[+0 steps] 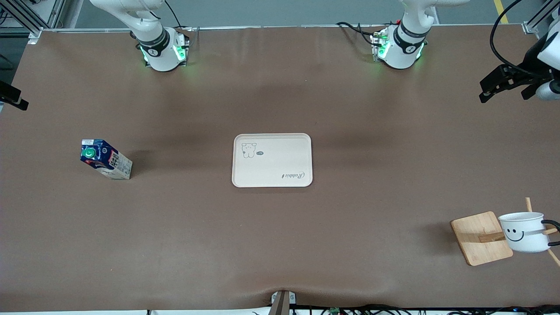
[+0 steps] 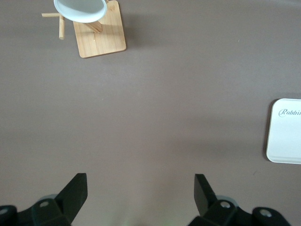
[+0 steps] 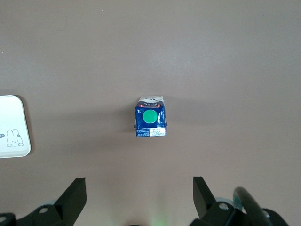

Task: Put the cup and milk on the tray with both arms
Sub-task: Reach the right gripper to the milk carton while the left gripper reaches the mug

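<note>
The cream tray point(image 1: 280, 157) lies flat in the middle of the table. The blue milk point(image 1: 105, 159) with its green cap stands upright toward the right arm's end. The white smiley cup point(image 1: 523, 232) hangs tilted on a wooden stand toward the left arm's end, near the front edge. My left gripper point(image 1: 484, 91) hovers open high over the table at that end; its wrist view shows the cup's rim point(image 2: 80, 9) and the tray's edge point(image 2: 287, 141) past the empty left gripper point(image 2: 139, 181). My right gripper point(image 3: 139, 183) is open and empty high above the milk point(image 3: 150, 117).
The wooden stand base point(image 1: 481, 238) lies beside the cup, its pegs reaching out over the table. A black piece at the view's edge point(image 1: 13, 97) may be the right gripper. Bare brown mat surrounds the tray. Both arm bases point(image 1: 162, 52) stand along the table's edge farthest from the front camera.
</note>
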